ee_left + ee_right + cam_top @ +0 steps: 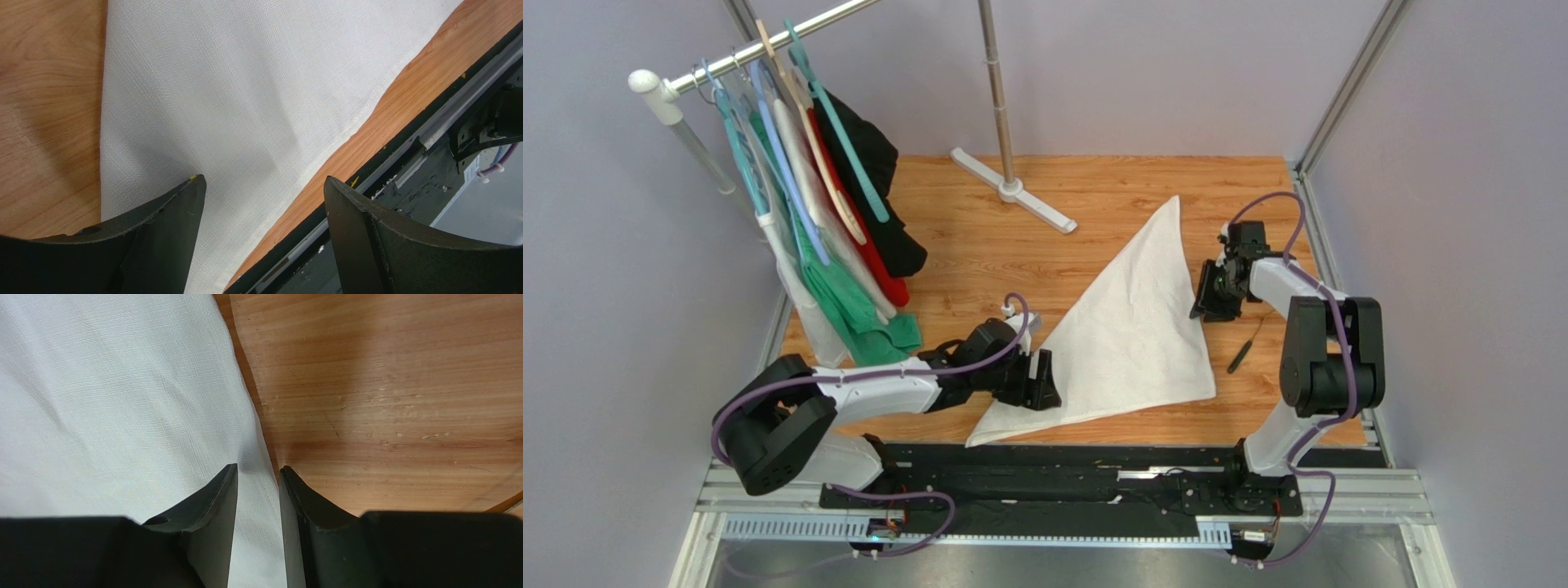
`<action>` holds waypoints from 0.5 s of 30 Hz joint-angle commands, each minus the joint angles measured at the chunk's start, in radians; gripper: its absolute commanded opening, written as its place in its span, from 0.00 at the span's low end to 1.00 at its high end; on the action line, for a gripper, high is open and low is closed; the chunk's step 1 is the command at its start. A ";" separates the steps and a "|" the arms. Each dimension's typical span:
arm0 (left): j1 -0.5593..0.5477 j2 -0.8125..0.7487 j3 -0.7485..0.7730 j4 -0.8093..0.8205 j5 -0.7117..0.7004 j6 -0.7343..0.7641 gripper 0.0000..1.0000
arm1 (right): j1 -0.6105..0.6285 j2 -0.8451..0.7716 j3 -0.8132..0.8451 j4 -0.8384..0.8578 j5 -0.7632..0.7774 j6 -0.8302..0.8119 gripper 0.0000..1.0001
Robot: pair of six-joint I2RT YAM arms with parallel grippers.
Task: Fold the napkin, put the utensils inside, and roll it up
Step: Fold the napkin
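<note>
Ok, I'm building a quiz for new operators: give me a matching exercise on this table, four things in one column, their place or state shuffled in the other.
1 napkin
2 utensil
3 left gripper
4 right gripper

A on the table, right of the napkin
B folded into a triangle
C jaws wide, by the napkin's near left corner
D jaws narrowly apart, over the napkin's right edge

Pairs: 1-B, 2-A, 3-C, 4-D

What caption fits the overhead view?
Left gripper and right gripper flank a triangular white napkin on the wooden table, a green utensil beside it.
</note>
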 commanded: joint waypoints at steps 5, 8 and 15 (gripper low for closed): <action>-0.005 -0.017 0.022 -0.049 -0.012 0.020 0.81 | 0.020 0.036 0.027 0.038 0.039 -0.034 0.33; -0.005 -0.017 0.022 -0.049 -0.013 0.020 0.81 | 0.020 0.047 0.032 0.040 0.053 -0.039 0.27; -0.005 -0.012 0.002 -0.049 -0.016 0.010 0.81 | 0.020 0.062 0.046 0.057 0.078 -0.046 0.12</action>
